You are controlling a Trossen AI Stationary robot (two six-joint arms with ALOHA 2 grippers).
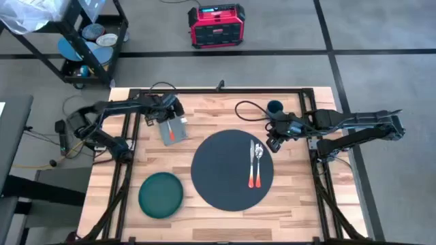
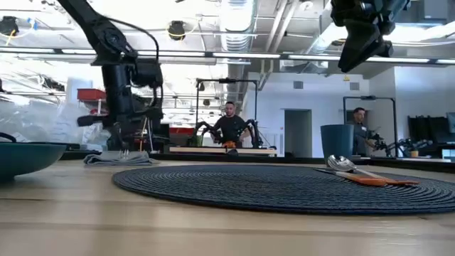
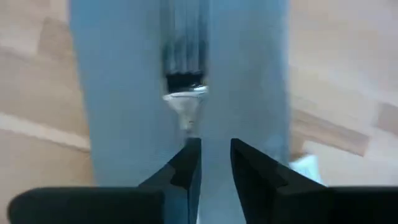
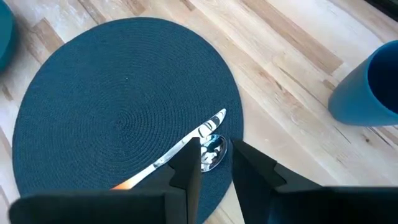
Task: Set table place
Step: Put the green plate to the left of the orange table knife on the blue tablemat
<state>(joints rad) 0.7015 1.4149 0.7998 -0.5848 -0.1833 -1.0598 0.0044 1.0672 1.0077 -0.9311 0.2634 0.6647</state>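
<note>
The round dark grey placemat (image 1: 231, 169) lies in the middle of the butcher-block table (image 1: 204, 112). On its right part rest a spoon (image 1: 258, 152) and a second utensil with an orange handle (image 1: 253, 170), side by side and touching the mat. A dark green plate (image 1: 161, 194) sits on the wood to the mat's left, apart from it. A blue cup (image 1: 274, 107) stands near the table's far edge, beyond the mat's right side.

The left gripper (image 1: 172, 117) is low over a folded grey napkin (image 1: 174, 129) lying on the wood beyond the mat's left side. In the left wrist view its fingers (image 3: 186, 169) stand a narrow gap apart, holding nothing, just short of a fork with an orange handle (image 3: 184, 81) that lies on the napkin.

The right gripper (image 1: 275, 140) hangs above the table beside the mat's right edge, raised well clear in the low view. Its fingers (image 4: 189, 169) are slightly parted and empty, with the spoon's bowl beneath them.
</note>
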